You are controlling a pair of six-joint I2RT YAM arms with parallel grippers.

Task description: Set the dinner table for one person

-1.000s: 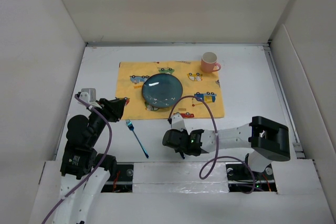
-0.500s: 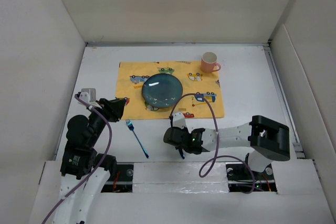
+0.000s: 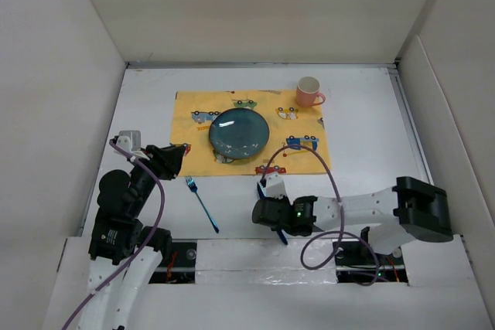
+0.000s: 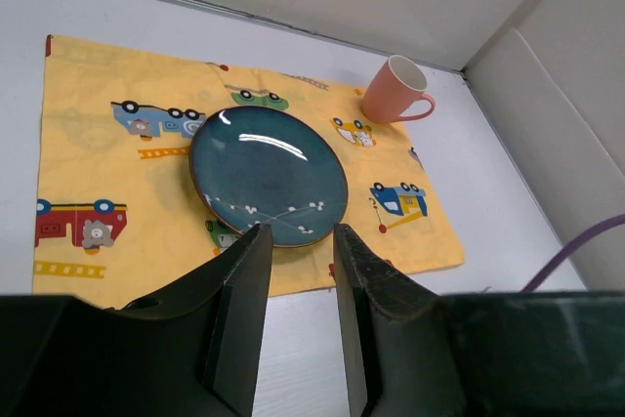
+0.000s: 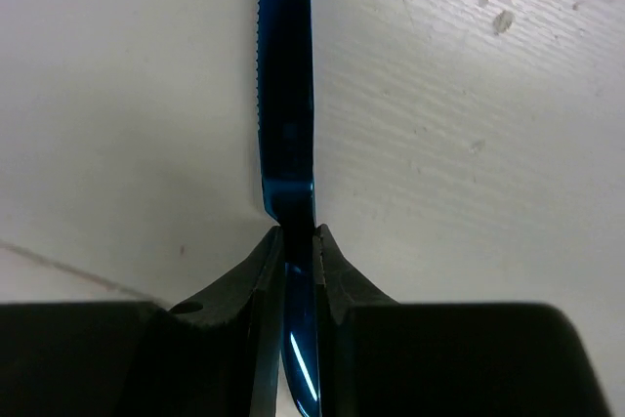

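On the white dinner table (image 3: 363, 129) lies a yellow car-print placemat (image 3: 189, 106) with a dark blue plate (image 3: 239, 132) on it. A pink mug (image 3: 309, 92) stands at the mat's far right corner. Left of centre near the front, a blue fork (image 3: 202, 204) lies on the table. My right gripper (image 5: 298, 236) is shut on a blue knife (image 5: 285, 95), whose serrated blade points away over the table; in the top view it sits at the front middle (image 3: 277, 226). My left gripper (image 4: 298, 231) hovers open and empty over the mat's near-left corner (image 3: 174, 158).
White walls (image 3: 62, 75) enclose the table on the left, back and right. A purple cable (image 3: 321, 191) loops from the right arm over the front of the table. The arm bases and a taped strip (image 3: 255, 256) line the near edge.
My right gripper's jaws have closed onto the blue knife, and the right arm has shifted slightly right and toward the front edge. The left arm has not moved.
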